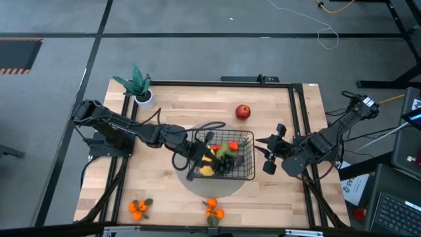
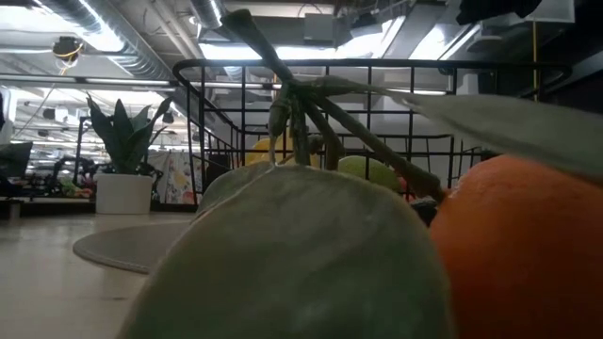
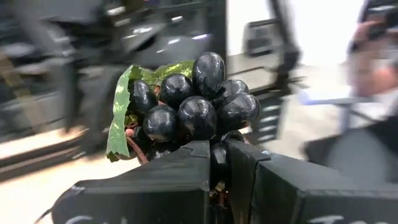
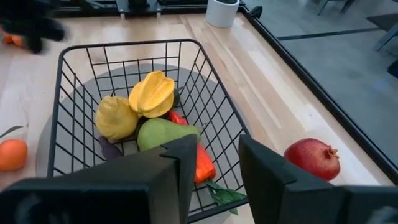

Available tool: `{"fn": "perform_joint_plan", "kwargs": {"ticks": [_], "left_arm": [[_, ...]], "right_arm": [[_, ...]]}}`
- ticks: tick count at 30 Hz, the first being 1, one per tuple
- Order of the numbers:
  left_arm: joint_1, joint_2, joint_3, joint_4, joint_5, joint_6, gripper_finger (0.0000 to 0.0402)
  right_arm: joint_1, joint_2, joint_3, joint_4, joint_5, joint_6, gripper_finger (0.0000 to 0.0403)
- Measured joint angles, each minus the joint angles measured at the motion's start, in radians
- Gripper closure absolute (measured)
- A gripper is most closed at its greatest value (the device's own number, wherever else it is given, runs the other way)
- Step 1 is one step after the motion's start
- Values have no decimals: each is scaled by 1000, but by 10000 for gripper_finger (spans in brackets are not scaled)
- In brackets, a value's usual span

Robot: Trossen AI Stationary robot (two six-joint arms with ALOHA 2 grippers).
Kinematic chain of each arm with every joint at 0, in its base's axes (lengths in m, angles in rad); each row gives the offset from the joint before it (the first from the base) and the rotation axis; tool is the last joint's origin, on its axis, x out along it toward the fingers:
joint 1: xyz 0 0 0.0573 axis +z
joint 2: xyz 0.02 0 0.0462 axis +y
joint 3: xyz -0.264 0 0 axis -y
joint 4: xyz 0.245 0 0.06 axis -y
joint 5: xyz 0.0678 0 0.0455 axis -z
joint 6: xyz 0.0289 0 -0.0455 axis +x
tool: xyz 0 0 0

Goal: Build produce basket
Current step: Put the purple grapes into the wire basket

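Observation:
The black wire basket point(image 1: 245, 172) stands on a round grey mat point(image 1: 214, 189) at the table's middle. In the right wrist view it holds a lemon point(image 4: 115, 118), a starfruit point(image 4: 152, 93), a green pear point(image 4: 163, 134) and a red piece point(image 4: 204, 163). My left gripper point(image 1: 196, 163) is at the basket's left side, shut on a bunch of black grapes point(image 3: 193, 102) with a green leaf. My right gripper point(image 4: 214, 180) is open and empty just right of the basket. It also shows in the high view point(image 1: 268, 155). My left gripper pinches the grape bunch between its two fingers at the end nearest the wrist point(image 3: 219, 158). The rest of the bunch and its leaf point(image 3: 124, 106) stick out beyond the fingertips. Nothing shows touching the bunch from below.
A red round fruit point(image 1: 243, 112) lies on the table beyond the basket. It also shows in the right wrist view point(image 4: 313, 158). Tangerines with leaves lie near the front edge point(image 1: 138, 209) point(image 1: 214, 210). A teal plant in a white pot point(image 1: 139, 89) stands at the far left.

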State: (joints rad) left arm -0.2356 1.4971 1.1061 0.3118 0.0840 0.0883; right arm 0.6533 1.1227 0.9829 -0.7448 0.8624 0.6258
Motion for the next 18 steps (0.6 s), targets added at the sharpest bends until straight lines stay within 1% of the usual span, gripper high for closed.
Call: {"fn": "perform_joint_plan", "kwargs": {"ticks": [1, 3, 7, 9, 14, 18], "left_arm": [[-1, 0, 0, 4, 28, 0, 395], [-1, 0, 0, 3, 26, 0, 395], [10, 0, 0, -47, -84, 0, 395], [23, 0, 0, -91, -116, -4, 395], [53, 0, 0, -122, -119, -31, 395], [53, 12, 0, -117, -123, -34, 376]], "right_arm": [[0, 4, 0, 0, 1, 0, 289], [0, 13, 0, 0, 0, -1, 289], [0, 34, 0, 0, 0, -1, 289], [0, 43, 0, 0, 0, -1, 289], [0, 48, 0, 0, 1, -6, 289], [0, 47, 0, 0, 8, -7, 289]]}}
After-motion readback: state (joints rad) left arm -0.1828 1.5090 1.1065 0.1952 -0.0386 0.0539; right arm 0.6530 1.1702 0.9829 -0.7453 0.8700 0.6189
